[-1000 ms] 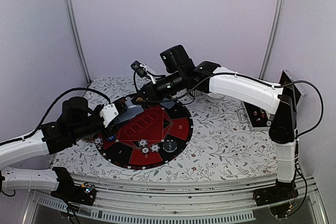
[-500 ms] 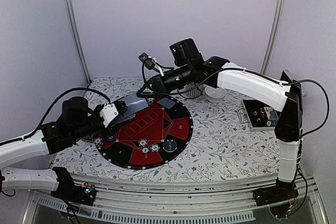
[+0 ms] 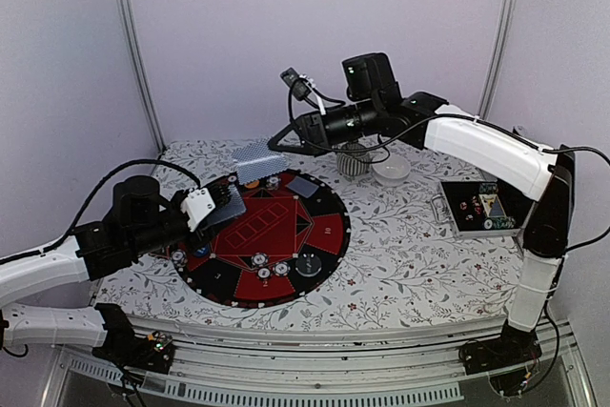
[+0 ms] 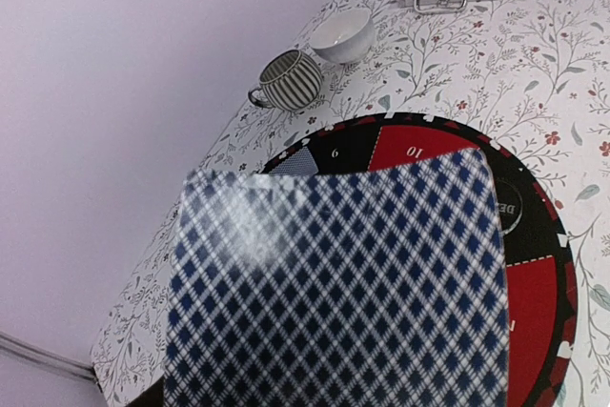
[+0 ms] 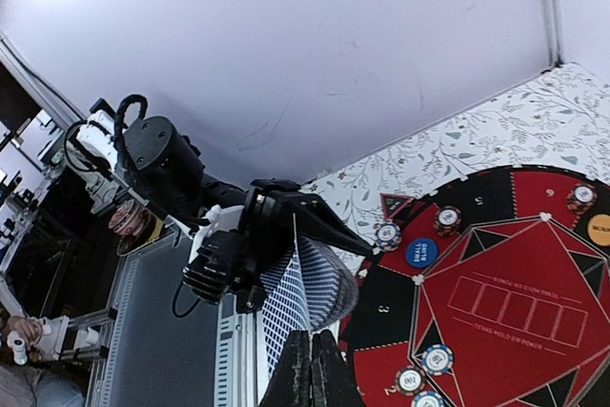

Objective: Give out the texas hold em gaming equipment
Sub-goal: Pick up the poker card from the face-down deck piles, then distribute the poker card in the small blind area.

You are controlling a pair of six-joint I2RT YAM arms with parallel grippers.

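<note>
Card (image 3: 254, 161) looks light, slick and bendy. Right claw (image 3: 275, 147) pinches its far edge; left claw (image 3: 221, 203) clamps the deck (image 4: 334, 283).

left end effector (image 3: 221, 199) gripping low, right end effector (image 3: 275, 146) pinched shut, raised

Glossy playing cards (image 4: 334, 283), matt floral tablecloth (image 3: 410, 264), glazed white bowl (image 4: 341, 35)

Left arm (image 3: 38, 274): white shells are joined by black joint housings.
Right arm (image 3: 477, 145): white shells and black elbow and wrist housings are noted.
Cables (image 3: 143, 162): black leads are looped outside both arms.
Left gripper (image 3: 222, 199): a white bracket (image 3: 198, 207) is fitted behind black fingers.
Right gripper (image 5: 311, 369): slim black fingers are recorded.
</note>
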